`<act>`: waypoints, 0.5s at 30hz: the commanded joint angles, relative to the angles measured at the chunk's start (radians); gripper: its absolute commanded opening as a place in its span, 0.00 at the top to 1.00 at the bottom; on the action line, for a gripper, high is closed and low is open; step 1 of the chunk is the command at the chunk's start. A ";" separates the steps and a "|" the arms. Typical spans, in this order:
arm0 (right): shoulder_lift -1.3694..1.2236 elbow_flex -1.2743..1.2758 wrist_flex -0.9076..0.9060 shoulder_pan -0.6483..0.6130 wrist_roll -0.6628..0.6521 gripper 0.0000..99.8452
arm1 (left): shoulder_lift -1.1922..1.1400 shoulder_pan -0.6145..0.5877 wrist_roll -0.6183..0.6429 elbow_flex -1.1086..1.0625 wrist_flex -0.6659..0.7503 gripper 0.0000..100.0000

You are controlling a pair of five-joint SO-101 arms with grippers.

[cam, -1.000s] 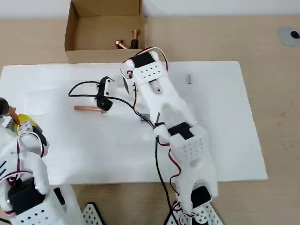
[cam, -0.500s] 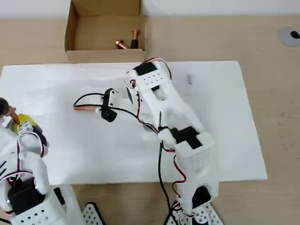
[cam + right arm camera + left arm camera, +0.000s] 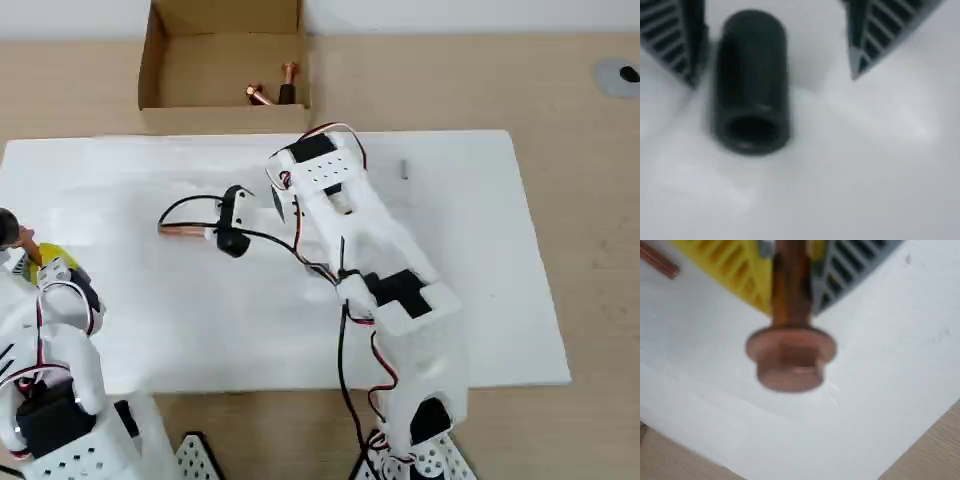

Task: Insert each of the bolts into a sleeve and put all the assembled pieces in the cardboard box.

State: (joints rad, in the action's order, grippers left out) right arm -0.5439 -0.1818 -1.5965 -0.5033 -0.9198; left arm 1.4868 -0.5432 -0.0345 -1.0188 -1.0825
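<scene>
Right arm's fingers [image 3: 670, 35] had shifted over the white surface [image 3: 480, 300] and settled, released, astride the black cylindrical sleeve [image 3: 751, 85] lying there; grasp judged imminent. Left arm's fingers [image 3: 725, 270] clenched the copper flanged bolt [image 3: 790, 357], ready for insertion

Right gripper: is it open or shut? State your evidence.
Open. The right gripper's fingers stand apart; the sleeve lies between them on the white sheet, with a gap at one side.

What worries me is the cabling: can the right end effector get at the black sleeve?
Probably yes: the black sleeve lies on the white sheet between the right end effector's open fingers, nothing blocking it.
</scene>
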 commanded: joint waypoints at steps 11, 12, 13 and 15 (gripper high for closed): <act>-0.028 -0.268 -0.161 -0.004 0.110 0.99 | 0.013 0.000 -0.002 0.017 -0.002 0.99; -0.028 -0.308 -0.189 -0.004 0.110 0.99 | 0.013 0.000 -0.002 0.017 -0.002 0.99; -0.028 -0.338 -0.193 -0.001 0.110 0.99 | 0.013 0.000 -0.002 0.017 -0.002 0.99; -0.027 -0.397 -0.192 0.019 0.110 0.99 | 0.013 0.000 -0.002 0.018 -0.002 0.99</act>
State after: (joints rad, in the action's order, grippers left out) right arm -0.5823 -0.4611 -1.7622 -0.5048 -0.8201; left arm 1.4883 -0.5432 -0.0345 -1.0188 -1.0825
